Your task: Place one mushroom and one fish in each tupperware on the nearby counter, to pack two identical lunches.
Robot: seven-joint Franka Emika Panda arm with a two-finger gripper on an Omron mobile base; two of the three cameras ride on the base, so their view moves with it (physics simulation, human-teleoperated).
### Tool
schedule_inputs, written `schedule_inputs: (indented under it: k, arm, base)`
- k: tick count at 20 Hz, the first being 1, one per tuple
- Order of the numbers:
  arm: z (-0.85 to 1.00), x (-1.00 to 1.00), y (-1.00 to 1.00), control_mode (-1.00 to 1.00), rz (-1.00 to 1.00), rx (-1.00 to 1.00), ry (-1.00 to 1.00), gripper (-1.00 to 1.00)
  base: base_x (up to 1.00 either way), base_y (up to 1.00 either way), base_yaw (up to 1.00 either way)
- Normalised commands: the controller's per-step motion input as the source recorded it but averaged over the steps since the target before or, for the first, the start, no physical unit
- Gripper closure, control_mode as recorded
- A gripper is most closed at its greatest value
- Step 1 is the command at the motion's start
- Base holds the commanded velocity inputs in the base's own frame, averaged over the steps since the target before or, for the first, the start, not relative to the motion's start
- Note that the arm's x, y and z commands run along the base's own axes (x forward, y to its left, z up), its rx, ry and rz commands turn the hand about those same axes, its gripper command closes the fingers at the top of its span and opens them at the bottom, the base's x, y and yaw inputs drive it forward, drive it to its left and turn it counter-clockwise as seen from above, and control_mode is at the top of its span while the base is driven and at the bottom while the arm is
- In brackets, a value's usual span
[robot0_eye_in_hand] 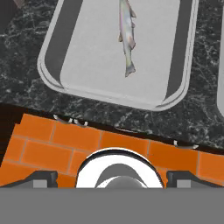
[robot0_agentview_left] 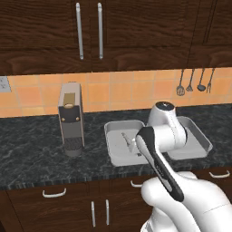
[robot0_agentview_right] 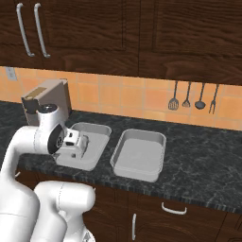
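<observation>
Just beside left tupperware [robot0_agentview_left: 118,158], coffee machine [robot0_agentview_left: 71,118]

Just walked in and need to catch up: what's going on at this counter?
A white robot arm is packing two grey tupperware trays on the dark counter. Its gripper hangs open and empty over the left tupperware, where one fish already lies flat. The right tupperware looks empty so far. No mushroom shows in either tray, so both lunches remain incomplete. A coffee machine stands left of the trays.
</observation>
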Motion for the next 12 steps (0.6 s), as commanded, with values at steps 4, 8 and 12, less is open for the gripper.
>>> schedule_inputs:
  k: [4, 8, 12]
  arm:
    - [0.67, -0.71, 0.00, -1.00, 0.00, 0.00, -0.03, -1.00]
    - [0.37, -0.19, 0.00, -1.00, 0.00, 0.00, -0.04, -1.00]
    - [0.00, 0.00, 0.01, -1.00, 0.00, 0.00, 0.01, -1.00]
  base:
    - [0.00, 0.00, 0.00]
    - [0.00, 0.00, 0.00]
    - [0.00, 0.00, 0.00]
